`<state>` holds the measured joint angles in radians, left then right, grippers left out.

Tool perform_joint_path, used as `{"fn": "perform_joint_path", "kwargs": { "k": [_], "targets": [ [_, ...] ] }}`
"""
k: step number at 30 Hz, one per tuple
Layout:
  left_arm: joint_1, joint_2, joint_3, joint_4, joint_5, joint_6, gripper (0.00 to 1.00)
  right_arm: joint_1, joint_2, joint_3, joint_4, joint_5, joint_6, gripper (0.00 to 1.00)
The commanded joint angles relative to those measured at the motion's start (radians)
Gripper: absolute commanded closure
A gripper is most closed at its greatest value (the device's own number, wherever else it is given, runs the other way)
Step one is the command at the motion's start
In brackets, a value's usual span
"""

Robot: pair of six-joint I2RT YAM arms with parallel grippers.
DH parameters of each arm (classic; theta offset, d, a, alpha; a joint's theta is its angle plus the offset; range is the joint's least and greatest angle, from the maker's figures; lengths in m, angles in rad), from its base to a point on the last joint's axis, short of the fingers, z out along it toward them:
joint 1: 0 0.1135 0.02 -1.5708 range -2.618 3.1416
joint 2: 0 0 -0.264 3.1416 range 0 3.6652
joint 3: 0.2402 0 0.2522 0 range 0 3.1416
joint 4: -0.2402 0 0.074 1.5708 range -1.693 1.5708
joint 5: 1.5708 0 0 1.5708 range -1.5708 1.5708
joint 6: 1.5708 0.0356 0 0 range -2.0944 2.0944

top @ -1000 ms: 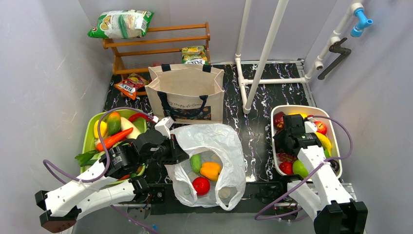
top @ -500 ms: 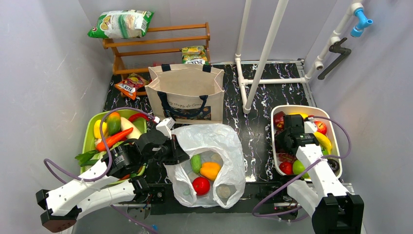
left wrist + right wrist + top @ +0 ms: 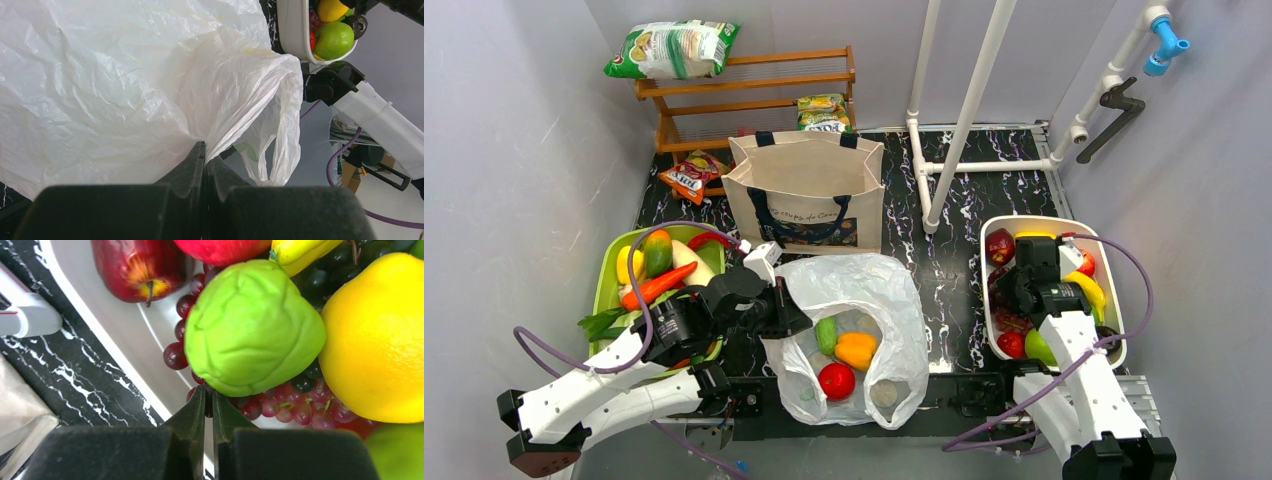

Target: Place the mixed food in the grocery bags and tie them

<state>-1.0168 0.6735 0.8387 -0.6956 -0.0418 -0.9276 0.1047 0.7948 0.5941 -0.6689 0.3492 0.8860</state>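
Note:
The white plastic bag point(image 3: 854, 282) lies open at the front middle with a cucumber point(image 3: 826, 334), an orange pepper point(image 3: 856, 350) and a tomato point(image 3: 837, 380) inside. My left gripper point(image 3: 789, 318) is shut on the bag's left edge; the film is pinched between its tips point(image 3: 205, 150). The beige canvas tote point(image 3: 804, 185) stands open behind it. My right gripper point(image 3: 1016, 290) is low in the white tray point(image 3: 1044, 222), shut with its tips point(image 3: 208, 392) pinching the red grapes point(image 3: 290, 407) under a lumpy green fruit point(image 3: 252, 327).
A green tray point(image 3: 609, 275) of vegetables sits at the left. A wooden rack point(image 3: 754, 85) at the back holds snack packets, with another packet point(image 3: 692, 178) on the table. A white pipe frame point(image 3: 969, 120) stands right of the tote. An apple point(image 3: 140, 267) and a yellow fruit point(image 3: 375, 335) flank the green fruit.
My right arm has barely moved over the white tray. The left arm and the plastic bag have not moved.

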Motion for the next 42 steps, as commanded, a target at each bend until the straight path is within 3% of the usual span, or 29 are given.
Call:
{"fn": "perform_joint_path", "kwargs": {
  "k": [1,11,29,39,42],
  "targets": [
    [-0.005,0.013,-0.001,-0.01,-0.011,0.004,1.0,-0.003,-0.061,0.118,-0.063,-0.032,-0.061,0.99],
    [-0.005,0.024,0.01,-0.002,-0.008,0.005,1.0,-0.003,-0.148,0.242,-0.146,-0.09,-0.116,0.99],
    [-0.005,0.097,0.072,0.008,-0.003,0.034,1.0,0.004,-0.135,0.512,-0.166,-0.521,-0.14,0.99],
    [-0.005,0.139,0.106,0.017,-0.004,0.052,1.0,0.03,-0.122,0.624,-0.093,-0.746,-0.102,0.99],
    [-0.005,0.152,0.121,0.014,-0.006,0.064,1.0,0.053,-0.115,0.633,-0.007,-0.875,-0.082,0.99]
  ]
}}
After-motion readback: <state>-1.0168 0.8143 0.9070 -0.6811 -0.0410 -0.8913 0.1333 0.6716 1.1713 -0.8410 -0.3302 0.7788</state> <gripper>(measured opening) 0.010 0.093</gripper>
